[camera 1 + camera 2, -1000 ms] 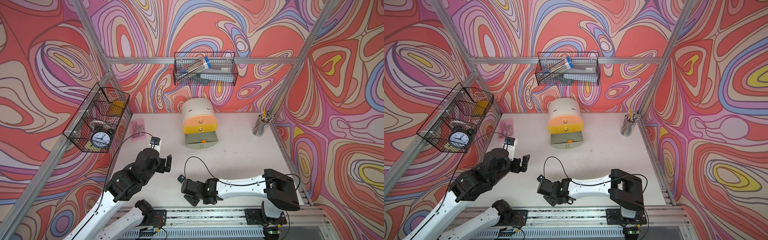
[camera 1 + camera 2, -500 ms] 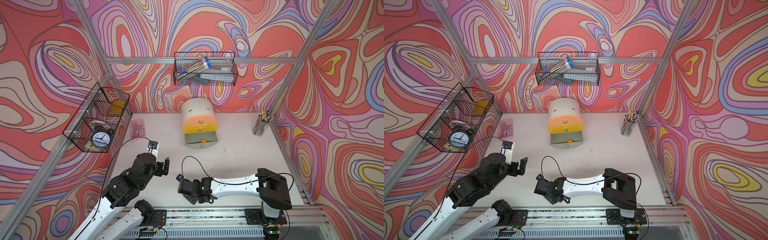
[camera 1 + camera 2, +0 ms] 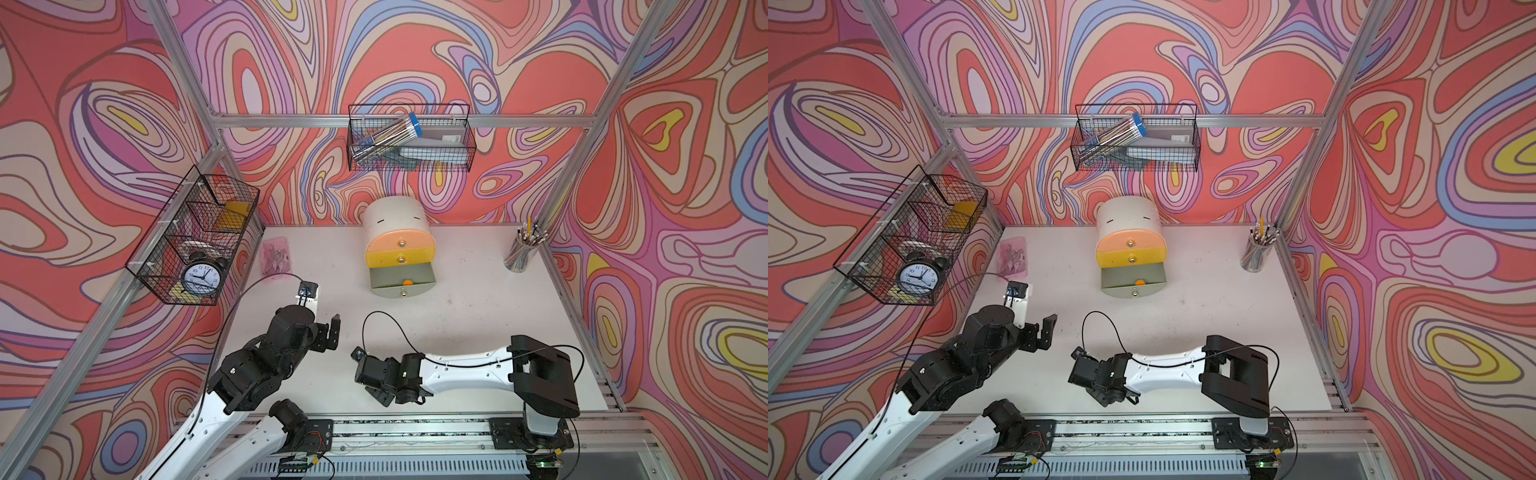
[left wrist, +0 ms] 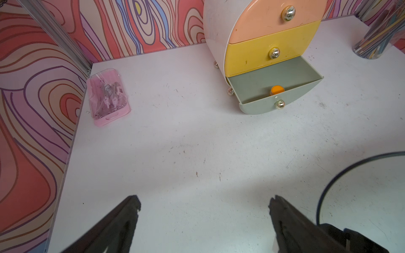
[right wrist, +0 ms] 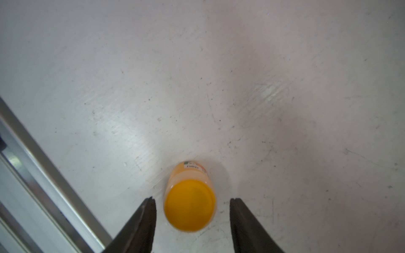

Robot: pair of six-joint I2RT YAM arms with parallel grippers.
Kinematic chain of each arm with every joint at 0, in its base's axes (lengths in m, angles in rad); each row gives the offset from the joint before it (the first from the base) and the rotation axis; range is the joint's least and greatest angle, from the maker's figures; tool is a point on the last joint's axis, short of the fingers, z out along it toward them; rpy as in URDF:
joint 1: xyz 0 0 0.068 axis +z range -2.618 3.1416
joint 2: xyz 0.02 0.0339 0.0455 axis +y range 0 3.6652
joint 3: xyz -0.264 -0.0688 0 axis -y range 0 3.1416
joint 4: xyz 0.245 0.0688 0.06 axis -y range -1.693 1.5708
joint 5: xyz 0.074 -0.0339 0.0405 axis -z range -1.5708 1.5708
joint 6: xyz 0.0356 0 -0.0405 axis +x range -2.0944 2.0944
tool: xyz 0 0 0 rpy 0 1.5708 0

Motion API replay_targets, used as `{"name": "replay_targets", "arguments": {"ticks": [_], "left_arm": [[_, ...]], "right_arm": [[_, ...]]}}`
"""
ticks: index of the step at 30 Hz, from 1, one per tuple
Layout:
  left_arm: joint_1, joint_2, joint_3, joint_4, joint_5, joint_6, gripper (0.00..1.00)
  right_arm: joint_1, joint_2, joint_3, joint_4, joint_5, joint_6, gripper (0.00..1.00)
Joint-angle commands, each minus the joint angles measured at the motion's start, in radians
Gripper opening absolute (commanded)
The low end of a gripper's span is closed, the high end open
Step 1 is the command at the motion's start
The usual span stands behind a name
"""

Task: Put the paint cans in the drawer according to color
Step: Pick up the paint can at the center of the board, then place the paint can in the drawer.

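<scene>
Orange-lidded paint can point(image 5: 189, 204) stands on the white desk point(image 5: 285, 87) near its front edge, between the jaws of the right pincer point(image 5: 192, 199), which are parted with a gap at each side. The left pincer point(image 4: 203, 202) hangs wide and holds nothing. Farther back, another orange can point(image 4: 277, 89) sits in the pulled-out grey-green drawer point(image 4: 274, 74).

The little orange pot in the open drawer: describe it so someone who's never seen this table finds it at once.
Find the cream drum-shaped cabinet at the back of the white table. Its bottom grey-green drawer is pulled out, unlike the shut peach drawer and yellow drawer above. Just behind that drawer's gold knob sits a tiny round orange-topped pot, the only thing visible inside.
</scene>
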Motion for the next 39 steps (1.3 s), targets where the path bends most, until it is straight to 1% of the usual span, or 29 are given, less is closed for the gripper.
{"name": "replay_targets", "arguments": {"ticks": [1, 3, 5, 7, 8, 11, 14, 16, 19, 22, 25, 29, 34, 36, 38, 39], "left_arm": [[0.005, -0.005, -0.009, 0.010, -0.006, 0.008, 0.99], [0.006, -0.010, -0.014, 0.011, -0.007, 0.008, 0.99], [0.006, -0.013, -0.016, 0.012, -0.007, 0.008, 0.99], [0.006, -0.013, -0.016, 0.012, -0.007, 0.010, 0.99], [0.006, -0.013, -0.018, 0.012, -0.007, 0.011, 0.99], [0.006, -0.015, -0.021, 0.015, -0.008, 0.013, 0.99], [0.004, -0.015, -0.027, 0.021, -0.005, 0.016, 0.99], [0.006, -0.013, -0.030, 0.023, 0.001, 0.018, 0.99], [0.006, -0.010, -0.033, 0.028, 0.006, 0.021, 0.99], [0.006, -0.007, -0.034, 0.028, 0.012, 0.022, 0.99], [0.006, -0.007, -0.037, 0.029, 0.019, 0.023, 0.99], [0.006, -0.006, -0.041, 0.027, 0.032, 0.019, 0.99], [0.006, -0.001, -0.039, 0.023, 0.051, 0.005, 0.99], [0.006, 0.003, -0.038, 0.024, 0.058, -0.005, 0.99], [0.006, 0.004, -0.037, 0.024, 0.058, -0.024, 0.99], [0.006, 0.004, -0.038, 0.023, 0.053, -0.050, 0.99]], "right_arm": [[-0.019, 0.021, -0.018, 0.032, 0.006, -0.018, 0.52], [-0.025, 0.012, -0.025, 0.042, 0.013, -0.018, 0.48], [-0.030, 0.007, -0.025, 0.046, 0.023, -0.018, 0.35], [-0.037, -0.006, -0.026, 0.049, 0.043, -0.017, 0.20], [-0.043, -0.020, -0.030, 0.055, 0.053, -0.015, 0.17], [-0.085, -0.076, -0.034, 0.066, 0.066, -0.023, 0.16], [-0.171, -0.160, -0.027, 0.056, 0.097, -0.042, 0.17], [-0.253, -0.201, -0.016, 0.056, 0.115, -0.069, 0.18], [-0.398, -0.239, 0.003, 0.085, 0.106, -0.099, 0.18], [-0.511, -0.225, 0.035, 0.140, 0.110, -0.138, 0.18], [-0.585, -0.169, 0.085, 0.193, 0.086, -0.164, 0.19], [-0.633, -0.060, 0.165, 0.213, 0.079, -0.171, 0.20], [-0.645, 0.018, 0.208, 0.197, 0.081, -0.151, 0.26], [-0.645, 0.020, 0.203, 0.198, 0.086, -0.143, 0.30], [-0.645, 0.018, 0.198, 0.202, 0.089, -0.139, 0.37], [-0.646, 0.017, 0.198, 0.201, 0.091, -0.139, 0.42]]}}
